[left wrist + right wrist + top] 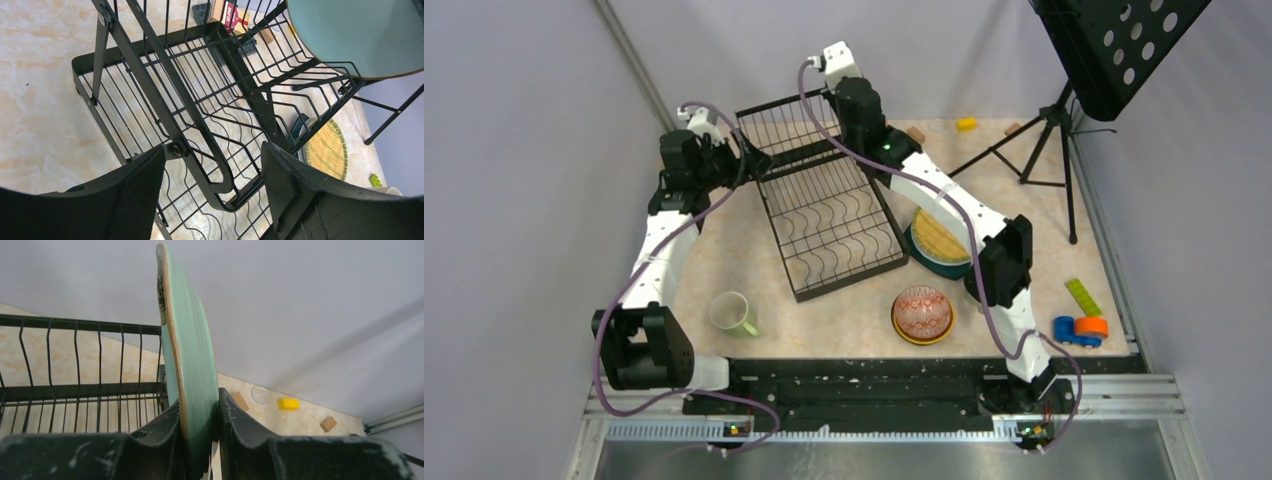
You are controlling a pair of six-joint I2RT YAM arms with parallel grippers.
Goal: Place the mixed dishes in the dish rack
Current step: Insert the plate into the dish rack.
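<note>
We held the green plate [192, 340] on edge, clamped in the right end effector [199, 405], seemingly so its rim could drop between the wires of the rack [75, 389] just below it. The left end effector [212, 155] hung open, empty, over the rack's side frame. Only the wrist views showed the plate; overhead, the arm hid it.

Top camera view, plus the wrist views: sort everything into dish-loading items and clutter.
For the job:
- black wire dish rack
- pale teal round plate
- plate stack with yellow top
- red-patterned bowl
- light-green mug

Lying about:
- small yellow block
- green toy brick
- blue toy car
- black tripod music stand
</note>
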